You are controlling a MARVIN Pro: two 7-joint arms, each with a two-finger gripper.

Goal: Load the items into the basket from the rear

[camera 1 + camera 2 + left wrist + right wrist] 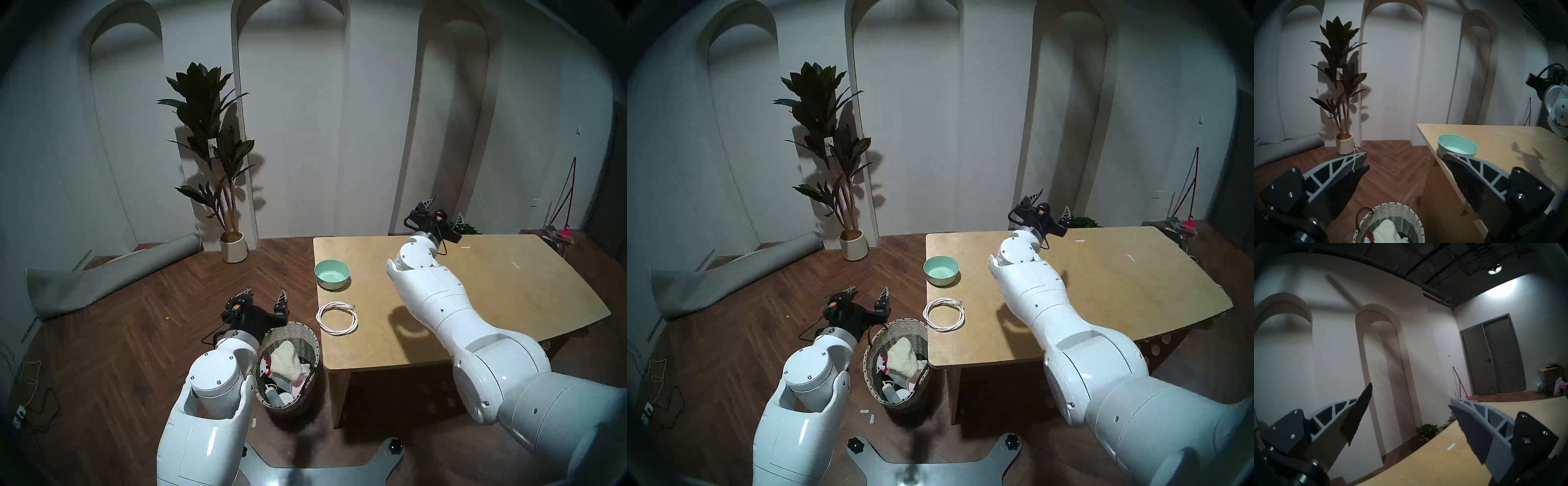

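While the head views take in both arms, only the left wrist view shows a loose white thread (1354, 159) hanging off one finger of the left gripper (265, 299), whose jaws stand wide apart and hold nothing, above the floor beside the desk's left edge. The right gripper (447, 214), likewise spread wide and empty, hangs above the far edge of the tan wooden desk (509, 288); its wrist view faces the wall and a grey double door (1491, 358). The round grey-and-white woven wicker basket (307, 331) stands on the floor against the desk's near-left corner, with the cream waffle-knit cloth (286, 363) lying inside atop other articles. The mint-green round bowl (331, 274) sits near the far-left corner; the coiled white cable (337, 318) lies by the left edge, between bowl and basket. A potted plant (217, 163) and a rolled grey mat (112, 275) lie close together to the left. Desk surface right of the cable is open.
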